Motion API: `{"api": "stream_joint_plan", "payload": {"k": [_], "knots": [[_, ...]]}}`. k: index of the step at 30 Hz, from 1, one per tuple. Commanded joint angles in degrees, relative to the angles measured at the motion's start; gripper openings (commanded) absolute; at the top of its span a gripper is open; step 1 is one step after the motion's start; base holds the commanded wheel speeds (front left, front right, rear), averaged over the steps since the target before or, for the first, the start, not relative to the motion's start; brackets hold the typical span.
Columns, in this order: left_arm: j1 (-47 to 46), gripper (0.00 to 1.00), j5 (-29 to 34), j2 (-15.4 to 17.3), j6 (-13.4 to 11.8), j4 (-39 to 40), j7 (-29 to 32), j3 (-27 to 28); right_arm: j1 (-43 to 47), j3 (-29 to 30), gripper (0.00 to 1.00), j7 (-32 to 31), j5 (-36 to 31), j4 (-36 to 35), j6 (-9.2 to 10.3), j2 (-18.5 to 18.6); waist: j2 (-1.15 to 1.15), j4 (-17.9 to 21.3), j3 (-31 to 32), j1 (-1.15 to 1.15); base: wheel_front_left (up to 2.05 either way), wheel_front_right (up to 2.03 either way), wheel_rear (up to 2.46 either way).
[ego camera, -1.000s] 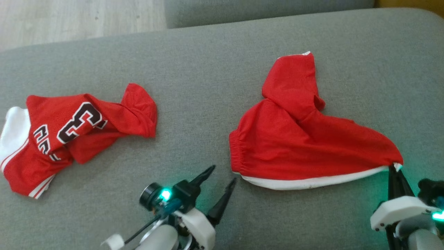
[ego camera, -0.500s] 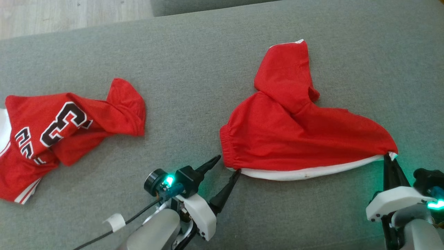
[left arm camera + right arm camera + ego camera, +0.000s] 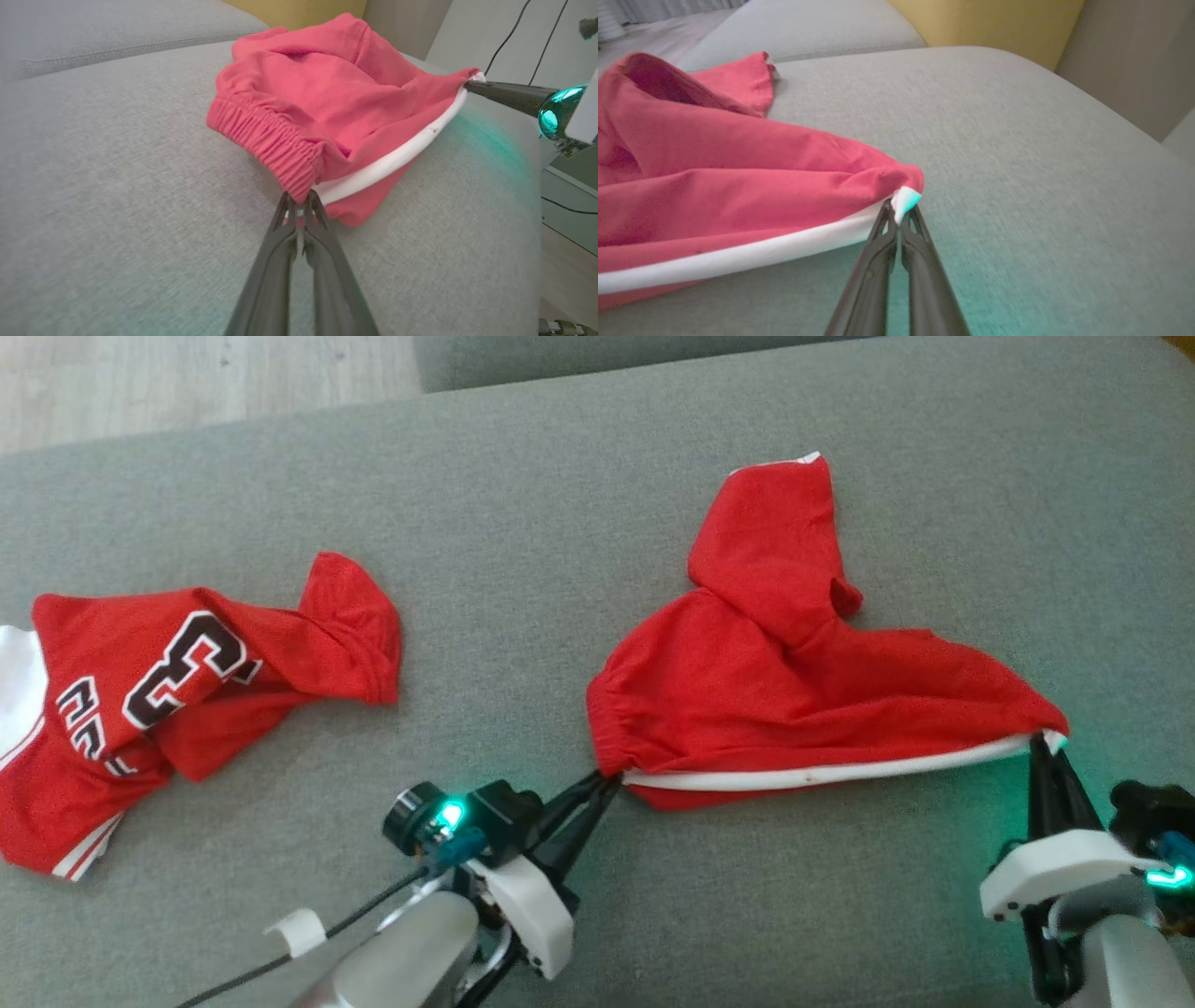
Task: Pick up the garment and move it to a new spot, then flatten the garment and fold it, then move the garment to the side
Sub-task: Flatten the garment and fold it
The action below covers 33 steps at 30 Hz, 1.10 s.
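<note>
The garment (image 3: 784,691) is a pair of red shorts with a white stripe along the near edge, lying on the grey cushion (image 3: 560,523) right of centre. My left gripper (image 3: 607,782) is shut on the elastic waistband corner at its near left (image 3: 299,186). My right gripper (image 3: 1044,739) is shut on the white-tipped corner at the near right (image 3: 903,198). The near edge is stretched between the two grippers and slightly raised. One leg of the shorts (image 3: 775,532) points away toward the far side.
A crumpled red jersey (image 3: 187,681) with a black number and white trim lies at the left of the cushion. Wooden floor (image 3: 187,383) shows at the far left. A second grey cushion (image 3: 607,355) sits behind. A yellow cushion (image 3: 985,23) is beyond.
My left gripper moved in to the waistband corner and shut on it. The near edge of the shorts has pulled taut and lifted a little. The right gripper kept its hold.
</note>
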State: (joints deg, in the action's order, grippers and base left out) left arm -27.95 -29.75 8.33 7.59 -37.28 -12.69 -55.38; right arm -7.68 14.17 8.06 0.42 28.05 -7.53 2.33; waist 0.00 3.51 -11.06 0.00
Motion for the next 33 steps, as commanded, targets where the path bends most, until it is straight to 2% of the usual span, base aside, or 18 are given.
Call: {"api": "stream_joint_plan", "payload": {"k": [1,8,13,19,25,33], "knots": [[-2.49,0.0,-0.19,1.67,-0.29,1.14,-0.85,2.01,-2.01,-2.3,0.0,1.19,0.24,-2.61,0.04,0.54,0.0,-0.38,0.58,0.0,0.0,0.0,0.0],[-6.74,0.0,0.62,6.5,-1.77,5.57,0.37,4.17,-4.61,-6.67,0.0,0.86,1.81,-9.17,0.04,0.54,0.0,-1.27,3.47,0.0,0.0,0.0,0.0],[-14.62,0.0,1.71,11.44,-2.36,11.25,5.46,6.53,-9.82,-9.17,0.0,-1.64,2.7,-16.27,0.04,0.54,0.0,-1.65,5.85,0.0,0.0,0.0,0.0],[-25.1,0.0,1.68,15.23,-3.17,14.17,12.3,10.3,-18.51,-11.32,0.0,-4.66,2.3,-21.14,0.04,0.54,0.0,-1.04,9.09,0.0,0.0,0.0,0.0],[-29.84,0.0,1.08,16.29,-5.33,14.48,14.3,13.16,-23.78,-11.42,0.0,-6.57,-0.59,-23.66,0.04,0.54,0.0,-0.62,11.52,0.0,0.0,0.0,0.0],[-24.2,0.0,-0.9,17.95,-9.75,23.67,16.83,14.16,-19.38,-10.87,0.0,-10.07,-3.57,-30.32,0.04,0.54,0.0,-1.09,13.06,0.0,0.0,0.0,0.0]]}}
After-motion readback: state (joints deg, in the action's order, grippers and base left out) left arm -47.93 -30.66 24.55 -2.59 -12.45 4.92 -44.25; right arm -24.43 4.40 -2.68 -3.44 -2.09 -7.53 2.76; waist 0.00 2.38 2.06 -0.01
